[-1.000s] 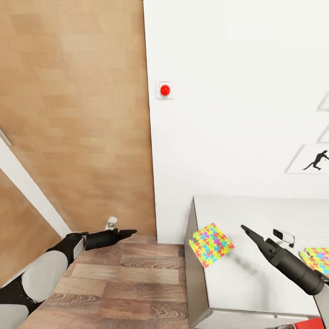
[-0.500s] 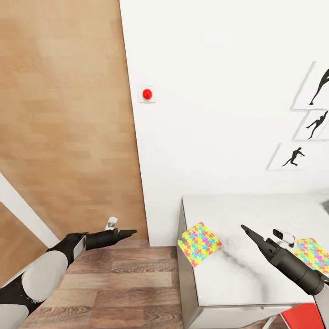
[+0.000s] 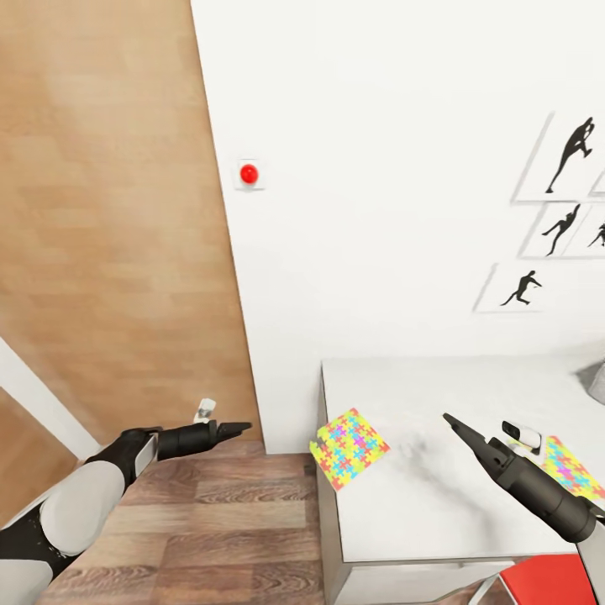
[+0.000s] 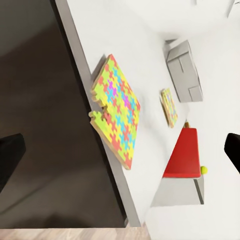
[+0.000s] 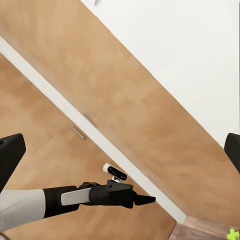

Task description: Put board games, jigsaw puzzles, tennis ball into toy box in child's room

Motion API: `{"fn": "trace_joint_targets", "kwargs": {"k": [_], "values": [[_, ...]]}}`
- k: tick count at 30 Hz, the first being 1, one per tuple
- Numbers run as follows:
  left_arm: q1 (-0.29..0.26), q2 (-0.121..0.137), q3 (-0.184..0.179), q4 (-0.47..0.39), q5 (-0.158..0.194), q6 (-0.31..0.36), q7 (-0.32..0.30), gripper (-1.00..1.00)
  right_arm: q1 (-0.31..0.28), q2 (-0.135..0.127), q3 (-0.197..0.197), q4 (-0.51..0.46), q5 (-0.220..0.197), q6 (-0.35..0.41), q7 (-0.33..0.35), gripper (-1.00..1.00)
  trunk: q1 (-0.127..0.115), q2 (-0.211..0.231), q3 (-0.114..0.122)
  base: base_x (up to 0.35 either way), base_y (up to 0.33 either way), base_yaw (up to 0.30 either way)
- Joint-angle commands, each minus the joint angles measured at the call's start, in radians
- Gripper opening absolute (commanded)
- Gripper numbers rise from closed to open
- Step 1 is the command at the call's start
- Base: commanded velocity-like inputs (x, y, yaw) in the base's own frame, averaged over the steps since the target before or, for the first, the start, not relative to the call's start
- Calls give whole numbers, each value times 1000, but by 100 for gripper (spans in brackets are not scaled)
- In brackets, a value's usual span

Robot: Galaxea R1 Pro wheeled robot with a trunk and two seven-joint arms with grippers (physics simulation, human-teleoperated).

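Note:
One jigsaw puzzle (image 3: 349,437) lies on the white table (image 3: 420,504) at its left end, a corner hanging over the edge; the left wrist view shows the same jigsaw puzzle (image 4: 117,112). A second jigsaw puzzle (image 3: 573,467) lies further right, partly behind my right arm. The light-grey toy box (image 4: 184,70) stands further along the table. My left gripper (image 3: 244,428) hovers over the wood floor left of the table, open and empty. My right gripper (image 3: 447,418) hangs above the tabletop between the two puzzles, open and empty. The board games and the bed are out of view.
A wooden door (image 3: 109,252) fills the left, beside a white wall with a red button (image 3: 249,174) and framed silhouette pictures (image 3: 567,155). A red seat (image 3: 542,581) sits below the table's front edge. Wood-plank floor (image 3: 218,529) lies left of the table.
The whole view has swung to the right, so the wall, table and puzzles sit further left in the picture. Both arms hold the same pose.

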Motion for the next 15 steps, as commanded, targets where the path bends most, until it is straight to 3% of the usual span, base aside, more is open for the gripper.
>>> {"fn": "trace_joint_targets", "kwargs": {"k": [1, 5, 11, 15], "values": [[-1, 0, 8, -1, -9, 11, -5, 100, -1, 0, 0, 0, -5, 8, 1, 100, 1, -2, -2, 0, -88, -2], [-1, 1, 8, -1, -9, 29, -6, 100, 0, -1, 0, -2, -5, 8, 1, 100, 1, -2, -2, 0, -50, -1], [-2, 2, 8, -2, -9, 172, 0, 100, 0, -1, 0, -6, -5, 8, 1, 100, 1, -2, -2, 0, -14, 0], [-2, 5, 8, -3, -9, 221, 1, 100, -1, -1, 0, -7, -5, 8, 1, 100, 1, -2, -2, 0, -6, 0]]}}
